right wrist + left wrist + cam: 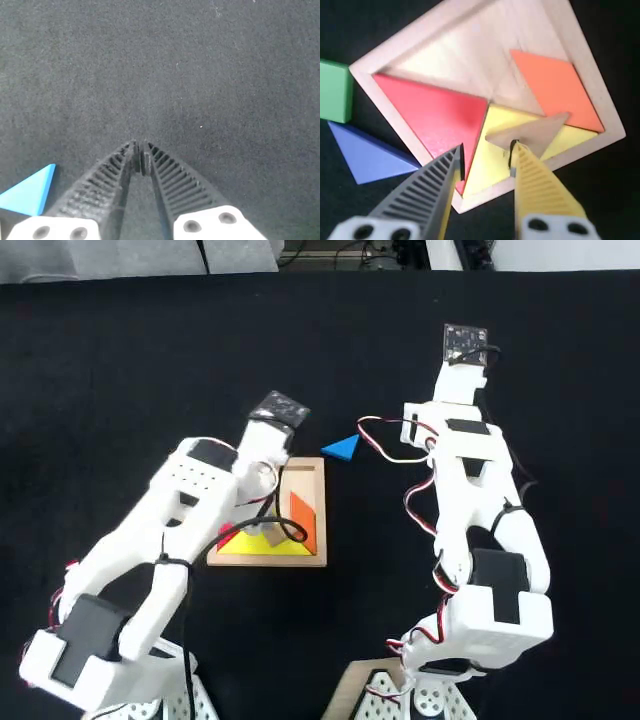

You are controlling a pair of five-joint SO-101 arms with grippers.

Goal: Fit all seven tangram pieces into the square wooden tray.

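Note:
The square wooden tray (pixel 470 55) holds a red triangle (pixel 437 115), a yellow triangle (pixel 492 160) and an orange parallelogram (pixel 555 87). A small tan triangle (pixel 535 132) lies on top of the yellow one, against my left gripper's yellow finger (pixel 532 185). My left gripper (pixel 485 157) hangs open over the tray's near corner. Just outside the tray lie a green square (pixel 335 90) and a dark blue triangle (pixel 367 152). My right gripper (pixel 140 155) is shut over bare cloth, with a light blue triangle (pixel 30 192) beside it.
In the high view the tray (pixel 322 510) sits mid-table under the left arm (pixel 190 500), and the light blue triangle (pixel 342 447) lies beyond its far right corner. The right arm (pixel 470 470) stands to the right. Black cloth covers the table.

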